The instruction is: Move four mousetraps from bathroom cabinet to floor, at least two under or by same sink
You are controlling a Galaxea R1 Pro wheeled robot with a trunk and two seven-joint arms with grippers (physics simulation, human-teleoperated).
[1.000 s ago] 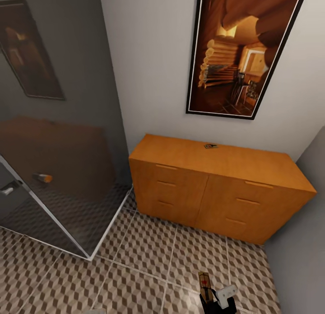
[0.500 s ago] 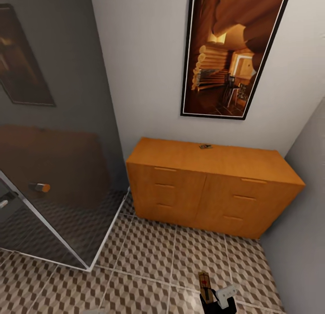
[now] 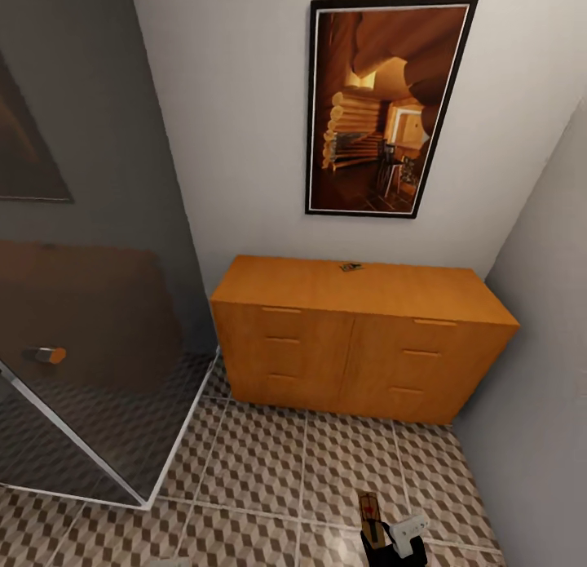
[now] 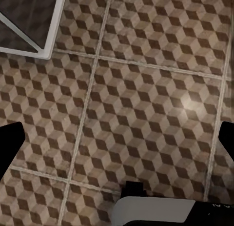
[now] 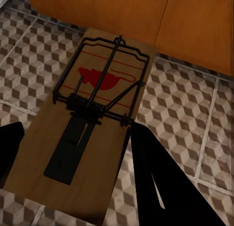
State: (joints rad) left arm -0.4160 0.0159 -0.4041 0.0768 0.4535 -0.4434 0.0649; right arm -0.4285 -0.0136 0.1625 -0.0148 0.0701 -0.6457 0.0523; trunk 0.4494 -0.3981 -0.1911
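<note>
Right gripper [image 5: 73, 177] fingers clamped on a mousetrap [image 5: 92, 113], 6 o'clock above the bathroom floor [image 3: 269, 469]. Left gripper [image 4: 119, 138] spread, empty. Second mousetrap [image 3: 350, 267] on cabinet [image 3: 350, 347] top. Since earlier: camera shifted; grip unchanged.

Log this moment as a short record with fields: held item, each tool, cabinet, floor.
held item: mousetrap, gripped between the right tool's fingers, above the floor
right tool: shut on mousetrap
left tool: open, nothing between the fingers
cabinet: drawers shut, another mousetrap on top
bathroom floor: cube-pattern tiles
</note>
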